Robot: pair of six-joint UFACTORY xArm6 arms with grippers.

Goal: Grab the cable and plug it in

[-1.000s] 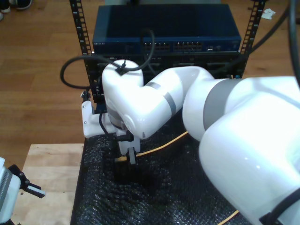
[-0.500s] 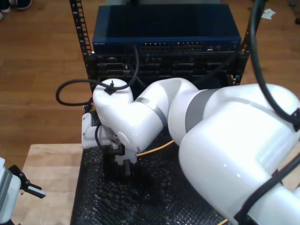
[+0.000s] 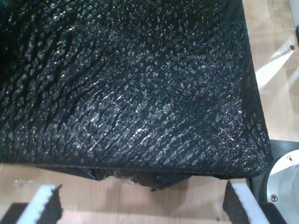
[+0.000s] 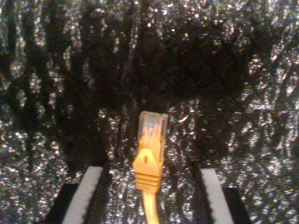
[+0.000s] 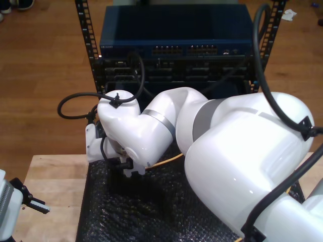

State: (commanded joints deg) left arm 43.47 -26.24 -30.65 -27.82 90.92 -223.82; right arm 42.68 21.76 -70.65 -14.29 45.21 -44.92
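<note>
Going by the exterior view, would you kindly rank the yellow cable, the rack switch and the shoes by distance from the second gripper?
1. The cable, on the black mat beside my second gripper.
2. The rack switch, behind the mat.
3. The shoes, at the exterior view's top left corner.

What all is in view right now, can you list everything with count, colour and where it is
Cable: one, yellow-orange with a clear plug, lying on the mat between the open fingers of my second claw.
Mat: one, black, bubbly, covering the table under the arms.
Table: one, light wood, bare at the exterior view's left.
Rack: one, black frame holding a dark blue switch with port rows, beyond the mat.
Floor: brown wood, around the rack.
Black arm cables: several, looping off the white arm.
My first claw: open, over the mat's edge.
My second claw: open, low over the mat, astride the plug.
</note>
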